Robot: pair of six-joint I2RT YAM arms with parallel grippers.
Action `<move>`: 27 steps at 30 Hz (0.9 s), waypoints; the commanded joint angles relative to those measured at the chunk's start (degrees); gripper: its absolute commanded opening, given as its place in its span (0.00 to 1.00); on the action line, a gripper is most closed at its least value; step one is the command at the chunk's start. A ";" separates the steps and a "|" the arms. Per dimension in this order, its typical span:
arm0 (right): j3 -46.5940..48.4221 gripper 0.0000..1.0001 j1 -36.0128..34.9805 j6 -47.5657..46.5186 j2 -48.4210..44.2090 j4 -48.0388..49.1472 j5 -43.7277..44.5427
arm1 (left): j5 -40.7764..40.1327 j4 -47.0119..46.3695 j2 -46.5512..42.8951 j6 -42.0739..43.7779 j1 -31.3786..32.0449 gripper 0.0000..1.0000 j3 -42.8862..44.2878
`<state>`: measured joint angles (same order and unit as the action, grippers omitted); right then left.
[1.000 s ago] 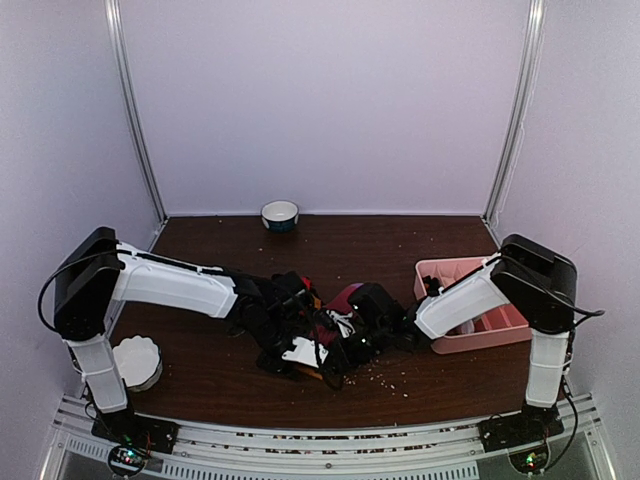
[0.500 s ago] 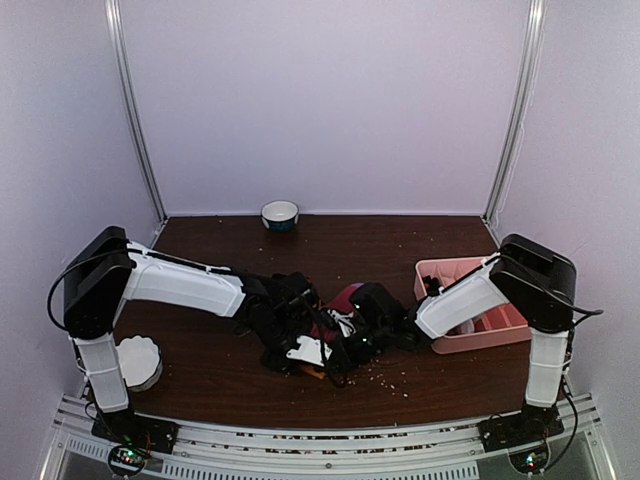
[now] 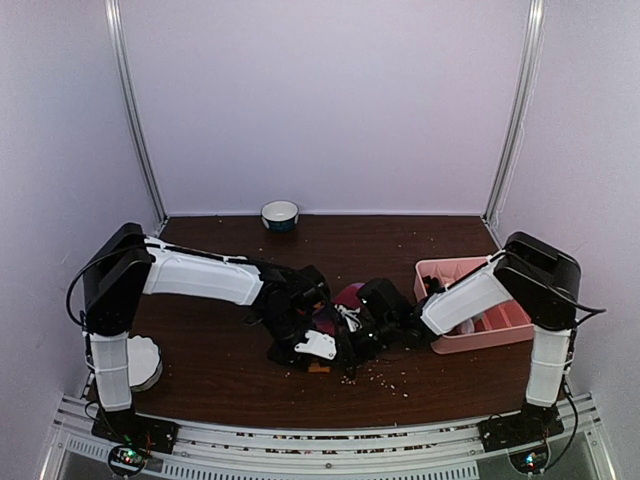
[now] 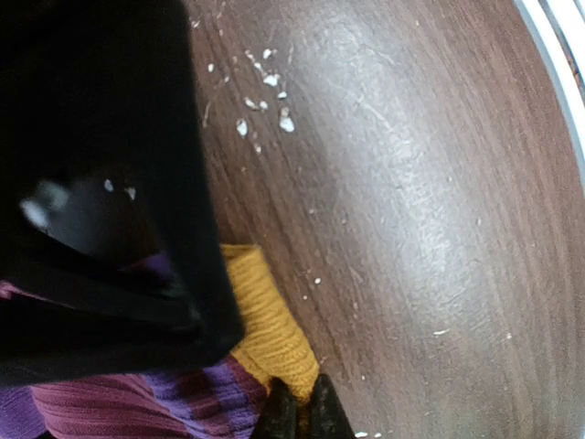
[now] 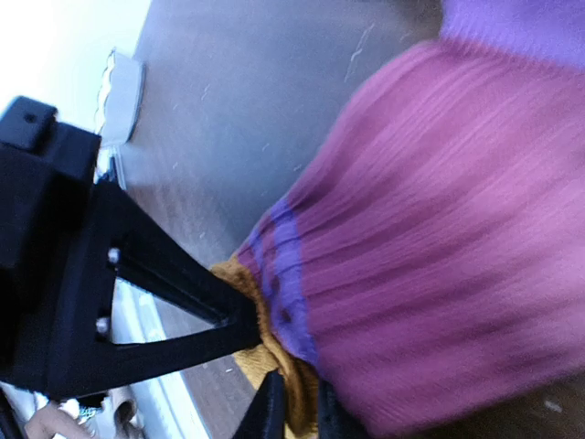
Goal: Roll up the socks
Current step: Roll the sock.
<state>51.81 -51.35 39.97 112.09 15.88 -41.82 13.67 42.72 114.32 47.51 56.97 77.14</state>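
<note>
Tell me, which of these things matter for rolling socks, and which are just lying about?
For the job: striped sock, left end effector, right end effector.
Lying about: bowl, pink tray, white dish, crumbs.

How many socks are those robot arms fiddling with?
1 in view: the purple-magenta striped sock, mid-table, its orange end pinched by the left hand and the right hand. Another may be hidden beneath the arms.
</note>
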 commanded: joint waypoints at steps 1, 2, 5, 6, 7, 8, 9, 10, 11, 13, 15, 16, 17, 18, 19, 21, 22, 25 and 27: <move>-2.92 0.18 -0.06 -5.38 -4.39 -7.42 8.37 | 6.31 8.78 4.04 -3.25 -3.25 0.02 1.97; -3.81 0.18 -0.11 -5.97 -5.69 -6.80 9.29 | 8.06 9.79 4.28 -3.41 -3.79 0.02 2.33; -7.74 0.18 -0.23 -7.10 -10.26 -2.70 12.08 | 12.82 13.22 5.34 -3.85 -5.48 0.01 4.26; -9.56 0.18 -0.16 -7.27 -11.91 -0.74 13.12 | 14.29 14.13 5.61 -3.89 -5.93 0.01 4.77; -11.39 0.19 -0.35 -7.46 -13.60 1.24 14.20 | 15.51 14.82 5.86 -4.09 -6.29 0.01 5.23; -13.17 0.19 -0.57 -7.84 -15.41 2.89 15.58 | 16.68 15.53 6.27 -4.11 -6.54 0.01 5.70; -15.02 0.19 -0.88 -8.74 -17.30 4.07 17.63 | 17.95 16.44 6.67 -4.02 -6.80 0.01 6.31; -16.52 0.19 -1.61 -9.83 -19.58 4.47 20.36 | 19.10 17.64 7.21 -3.83 -6.98 0.01 7.08; -17.91 0.23 -2.68 -11.54 -22.00 4.51 24.07 | 20.32 18.85 8.00 -3.76 -7.11 0.01 8.33; -19.99 0.47 -6.34 -16.50 -27.77 1.92 35.12 | 22.20 20.96 9.54 -3.74 -7.35 0.01 10.17; -20.19 0.99 -10.84 -21.57 -32.56 -1.87 47.63 | 23.76 22.67 10.75 -3.85 -7.71 0.01 11.72; -20.06 1.00 -12.43 -23.04 -34.29 -3.86 53.24 | 24.33 23.28 11.25 -3.99 -7.90 0.02 12.41; -20.17 1.00 -13.62 -23.91 -36.13 -5.39 58.00 | 24.72 23.77 11.69 -4.00 -8.07 0.02 12.98; -20.75 1.00 -14.26 -24.30 -37.88 -5.91 60.96 | 24.95 24.21 12.05 -4.08 -8.13 0.02 13.49; -21.64 1.00 -14.37 -23.67 -39.91 -5.42 63.28 | 25.13 24.39 12.26 -4.20 -8.23 0.02 13.77; -22.89 0.99 -14.32 -18.47 -42.90 -5.03 71.84 | 25.33 24.67 12.56 -4.30 -8.32 0.02 14.12; -23.33 0.99 -13.90 -13.83 -44.60 -7.20 74.03 | 25.46 24.77 12.73 -4.30 -8.34 0.02 14.21; -30.07 1.00 -13.70 -14.58 -49.74 3.37 68.99 | 25.85 25.88 13.67 -4.28 -8.45 0.02 15.05; -31.38 1.00 -16.72 -20.16 -50.66 5.44 67.31 | 26.47 26.73 14.56 -4.27 -8.52 0.02 15.67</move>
<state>24.58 -65.17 23.70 63.72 15.77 21.89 37.63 66.11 126.74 43.55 48.99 90.98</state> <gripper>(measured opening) 0.995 0.028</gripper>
